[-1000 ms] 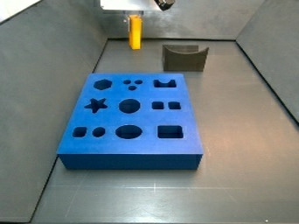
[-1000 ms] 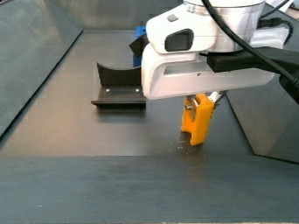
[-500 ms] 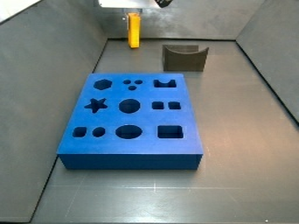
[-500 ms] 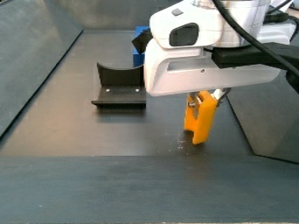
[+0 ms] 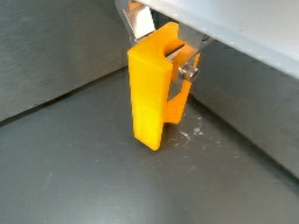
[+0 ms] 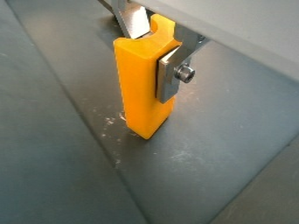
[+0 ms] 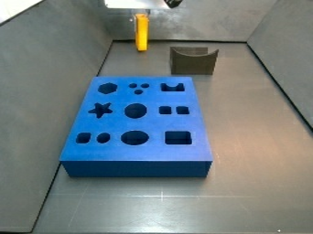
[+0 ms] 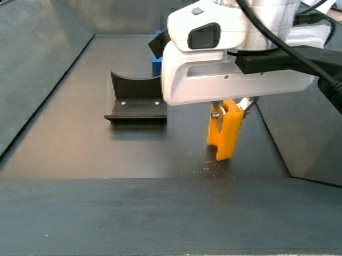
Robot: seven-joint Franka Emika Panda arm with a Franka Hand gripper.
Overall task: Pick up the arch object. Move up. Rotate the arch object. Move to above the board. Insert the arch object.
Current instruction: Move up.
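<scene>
The arch object [image 5: 152, 92] is a bright yellow-orange block held upright, its notched end up between the silver fingers [image 6: 176, 72]. My gripper [image 5: 163, 48] is shut on it. It also shows in the other wrist view [image 6: 142, 83] and as a slim bar in both side views [image 7: 141, 32] [image 8: 223, 133], its lower end just above the grey floor. The gripper sits at the far end of the bin in a side view [image 7: 142, 13], well behind the blue board [image 7: 141, 128]. The board's arch cut-out [image 7: 174, 87] is at its far right corner.
The dark fixture [image 7: 192, 59] stands to the right of the arch object and shows at the left in a side view [image 8: 134, 97]. Grey bin walls [image 7: 73, 64] rise on both sides. A small white scuff marks the floor under the arch object [image 6: 117, 122].
The gripper with the arch object has risen slightly; its lower end is now a little higher off the floor. The board and fixture have not moved.
</scene>
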